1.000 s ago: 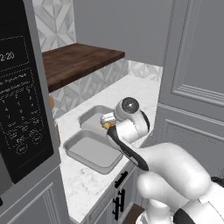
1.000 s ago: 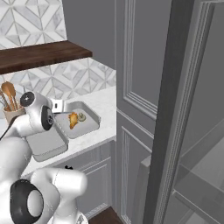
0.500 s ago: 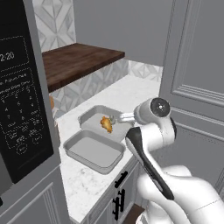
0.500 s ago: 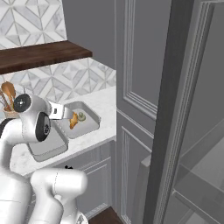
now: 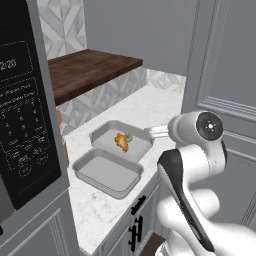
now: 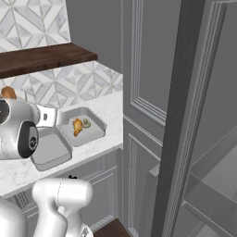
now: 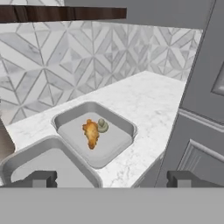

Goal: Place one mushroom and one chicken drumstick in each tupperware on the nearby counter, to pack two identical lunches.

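Note:
Two grey tupperware trays stand side by side on the white counter [image 5: 150,105]. The far tupperware [image 5: 102,131] [image 6: 91,134] [image 7: 113,148] holds one orange-brown chicken drumstick [image 5: 120,142] [image 6: 77,126] [image 7: 91,133] and one small pale mushroom [image 5: 128,136] [image 6: 86,123] [image 7: 102,125] next to it. Nothing lies in the near tupperware [image 5: 106,173] [image 6: 48,147] [image 7: 37,164]. My gripper [image 7: 111,179] is open, with nothing between its fingers. It hangs over the counter's front edge, back from both trays and pointing at them.
A black microwave [image 5: 22,125] stands close on the left. A dark wooden shelf [image 5: 85,67] hangs above the backsplash. Tall grey cabinet doors [image 5: 225,75] [image 6: 152,74] rise at the counter's right end. Bare counter lies beyond the trays.
The hand has drawn back from over the far tray toward the counter's front edge and to the right, uncovering the drumstick and mushroom. The jaws stayed open.

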Robot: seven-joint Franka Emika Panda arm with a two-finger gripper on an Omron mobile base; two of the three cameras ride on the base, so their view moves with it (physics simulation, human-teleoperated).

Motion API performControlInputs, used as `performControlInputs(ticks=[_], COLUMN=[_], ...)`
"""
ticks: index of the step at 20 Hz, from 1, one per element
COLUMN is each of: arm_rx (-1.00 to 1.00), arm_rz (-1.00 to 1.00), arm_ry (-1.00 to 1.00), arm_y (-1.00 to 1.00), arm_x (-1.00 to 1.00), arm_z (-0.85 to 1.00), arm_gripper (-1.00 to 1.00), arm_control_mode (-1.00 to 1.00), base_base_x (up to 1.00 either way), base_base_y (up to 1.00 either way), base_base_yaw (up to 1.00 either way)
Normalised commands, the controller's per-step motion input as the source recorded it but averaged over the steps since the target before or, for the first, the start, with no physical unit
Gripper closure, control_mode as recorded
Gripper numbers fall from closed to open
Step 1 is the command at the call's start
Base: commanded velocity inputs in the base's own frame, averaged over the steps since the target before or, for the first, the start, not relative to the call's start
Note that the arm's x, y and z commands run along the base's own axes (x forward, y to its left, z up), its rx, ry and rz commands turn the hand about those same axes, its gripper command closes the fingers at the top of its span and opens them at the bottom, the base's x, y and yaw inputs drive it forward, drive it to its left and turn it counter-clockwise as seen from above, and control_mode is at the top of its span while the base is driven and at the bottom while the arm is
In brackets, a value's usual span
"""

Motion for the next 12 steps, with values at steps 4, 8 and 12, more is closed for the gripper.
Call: performControlInputs(ticks=[4, 8, 12], arm_rx=[0.0, 0.01, 0.0], arm_rz=[0.0, 0.0, 0.0], arm_ry=[-0.2, -0.07, 0.0], arm_y=[-0.05, -0.16, 0.0], arm_x=[-0.69, -0.36, 0.0], arm_z=[0.3, 0.07, 0.0], arm_gripper=[-1.0, -1.0, -1.0], arm_control_mode=[-1.0, 1.0, 1.0], base_base_x=[0.0, -0.37, -0.91], base_base_y=[0.0, -0.18, -0.22], base_base_yaw=[0.0, 0.0, -0.04])
